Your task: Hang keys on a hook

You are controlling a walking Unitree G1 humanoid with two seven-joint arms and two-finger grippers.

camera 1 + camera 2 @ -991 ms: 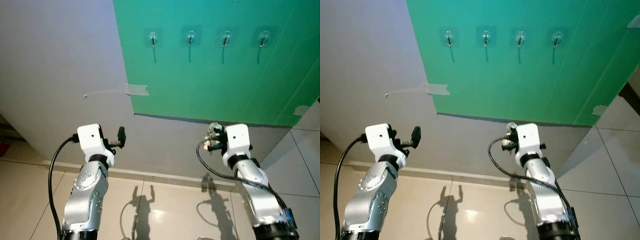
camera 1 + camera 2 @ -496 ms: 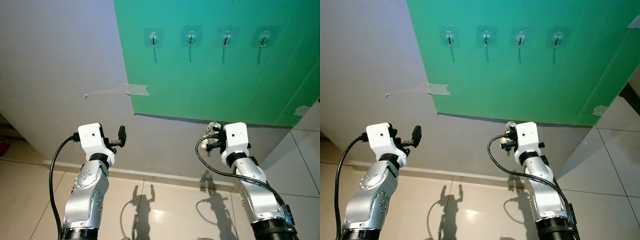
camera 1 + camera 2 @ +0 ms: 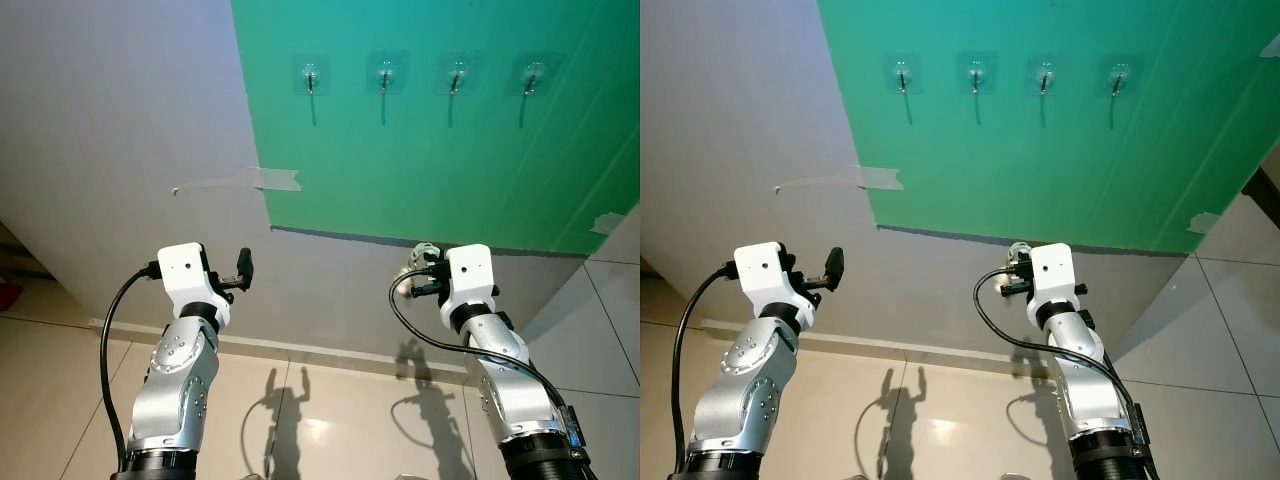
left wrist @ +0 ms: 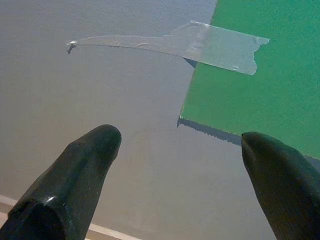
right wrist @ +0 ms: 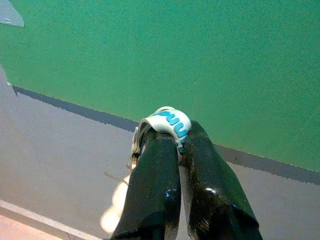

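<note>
Right wrist view: a white keyring tag with blue lettering [image 5: 170, 121] is pinched in the closed right claw [image 5: 178, 145] below the green wall panel's [image 3: 420, 150] lower edge, well under four clear adhesive hooks [image 3: 383, 74], while the left claw [image 4: 180, 145] is held spread open before bare grey wall [image 3: 110, 120].

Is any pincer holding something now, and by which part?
The right pincer is shut on the keys, gripping the white loop with blue letters. The left pincer is open and holds nothing.
</note>
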